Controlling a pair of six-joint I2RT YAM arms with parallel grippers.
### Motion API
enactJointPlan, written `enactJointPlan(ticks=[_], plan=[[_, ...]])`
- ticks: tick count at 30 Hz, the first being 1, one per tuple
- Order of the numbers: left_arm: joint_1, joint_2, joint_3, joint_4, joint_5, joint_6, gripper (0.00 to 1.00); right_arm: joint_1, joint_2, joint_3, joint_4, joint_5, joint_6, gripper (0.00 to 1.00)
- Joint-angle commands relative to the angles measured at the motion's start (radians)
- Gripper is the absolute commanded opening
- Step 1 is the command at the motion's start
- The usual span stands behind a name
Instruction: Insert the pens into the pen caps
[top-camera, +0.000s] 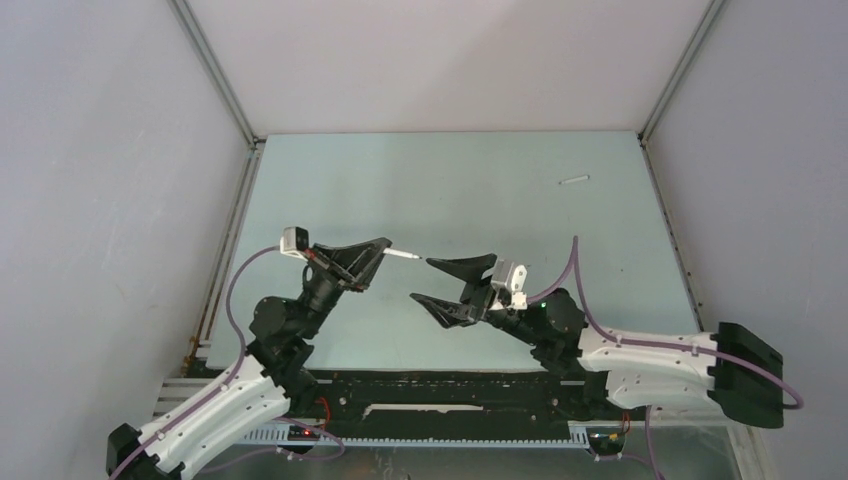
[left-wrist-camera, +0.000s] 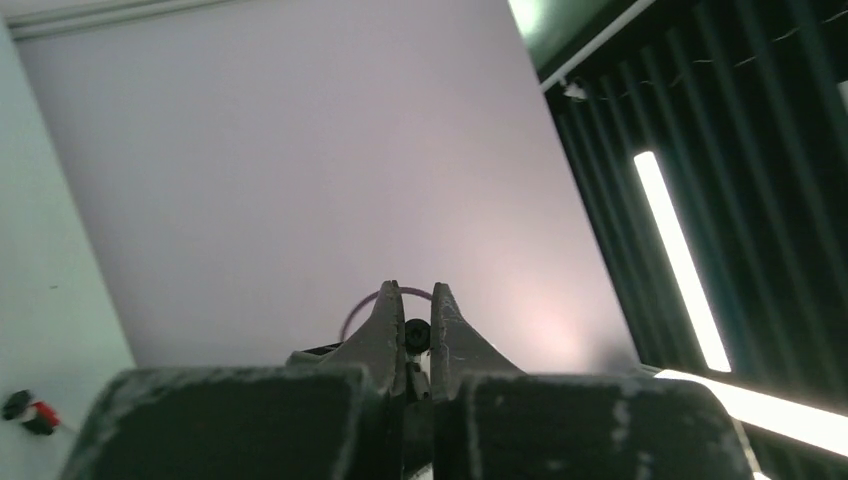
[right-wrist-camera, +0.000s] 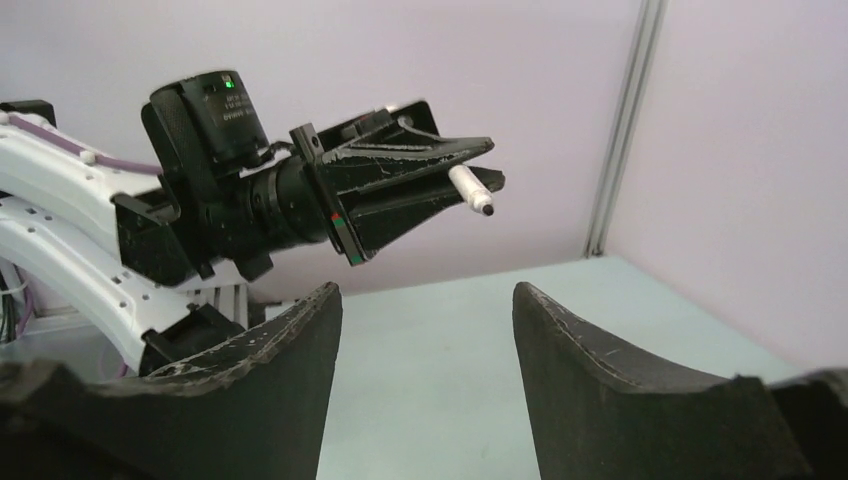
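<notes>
My left gripper (top-camera: 386, 252) is shut on a white pen (top-camera: 404, 256) and holds it level above the table, pointing right. The pen's free end carries a small black tip (right-wrist-camera: 486, 209), which looks like the writing point. In the left wrist view the pen's other end (left-wrist-camera: 417, 333) shows end-on between the closed fingers (left-wrist-camera: 383, 330). My right gripper (top-camera: 452, 280) is open and empty, facing the pen's tip with a small gap. In the right wrist view its fingers (right-wrist-camera: 300, 340) stand wide apart below the left gripper (right-wrist-camera: 420, 175). A second white pen (top-camera: 574, 180) lies on the table at the far right.
The pale green table (top-camera: 440, 190) is enclosed by white walls at the left, back and right. A black rail (top-camera: 450, 395) runs along the near edge between the arm bases. Purple cables (top-camera: 580, 280) loop off both arms.
</notes>
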Motion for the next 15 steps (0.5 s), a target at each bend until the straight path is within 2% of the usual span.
enactJointPlan(ticks=[1,7,15], plan=[[-0.003,0.008,-0.043,0.231,0.013,-0.095,0.0,0.025,0.106,0.022,0.364,-0.027,-0.096,0.63],[-0.005,0.048,-0.107,0.466,0.03,-0.205,0.0,0.034,0.209,0.107,0.441,-0.036,-0.134,0.58],[-0.005,0.071,-0.111,0.604,0.04,-0.231,0.0,0.037,0.292,0.231,0.463,-0.063,-0.14,0.52]])
